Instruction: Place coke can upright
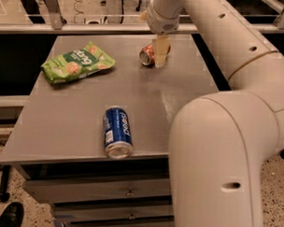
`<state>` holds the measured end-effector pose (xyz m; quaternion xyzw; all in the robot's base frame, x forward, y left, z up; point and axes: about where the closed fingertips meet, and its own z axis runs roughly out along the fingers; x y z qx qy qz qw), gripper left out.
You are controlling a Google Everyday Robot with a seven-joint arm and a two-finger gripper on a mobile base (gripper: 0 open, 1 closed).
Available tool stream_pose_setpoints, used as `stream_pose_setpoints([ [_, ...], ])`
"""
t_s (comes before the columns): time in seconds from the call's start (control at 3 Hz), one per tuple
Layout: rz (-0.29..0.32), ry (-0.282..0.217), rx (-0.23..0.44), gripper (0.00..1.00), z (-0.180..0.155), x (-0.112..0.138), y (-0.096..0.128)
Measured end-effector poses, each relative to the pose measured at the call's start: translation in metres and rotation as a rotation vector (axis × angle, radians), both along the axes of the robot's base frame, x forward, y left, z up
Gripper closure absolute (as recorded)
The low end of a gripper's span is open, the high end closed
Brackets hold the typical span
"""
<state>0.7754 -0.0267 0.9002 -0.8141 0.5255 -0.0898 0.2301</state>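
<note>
- The coke can (147, 55) lies on its side at the far end of the bench (77, 99), a little right of the middle, with one silver end turned toward the near left.
- The pincer (161, 51) hangs pointing downward right at the coke can, its pale tip overlapping the can's right part in the camera view.
- From this angle it cannot be told whether the pincer is wide or narrow, nor whether it touches the can or only stands in front of it.
- The arm (225, 137) runs from the pincer's wrist at the far edge back along the right side. Its large pale joint fills the near right corner of the scene and hides that part of the bench.
- A blue can (117, 132) lies on its side close to the near edge, left of the arm's joint, its silver end facing the near side. It is well apart from the coke can.
- A green snack bag (77, 61) lies flat at the far left of the bench, apart from both cans.
- Under the bench top, drawers (106, 193) with small handles show on the near face.
- A dark shoe (7, 216) rests on the speckled floor at the near left corner.
</note>
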Motion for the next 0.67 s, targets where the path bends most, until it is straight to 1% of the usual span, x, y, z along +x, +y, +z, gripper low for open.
stream_pose_setpoints([
  [0.33, 0.032, -0.021, -0.077, 0.0, -0.019, 0.023, -0.002],
  [0.67, 0.076, -0.031, -0.121, 0.0, -0.032, 0.037, -0.01],
])
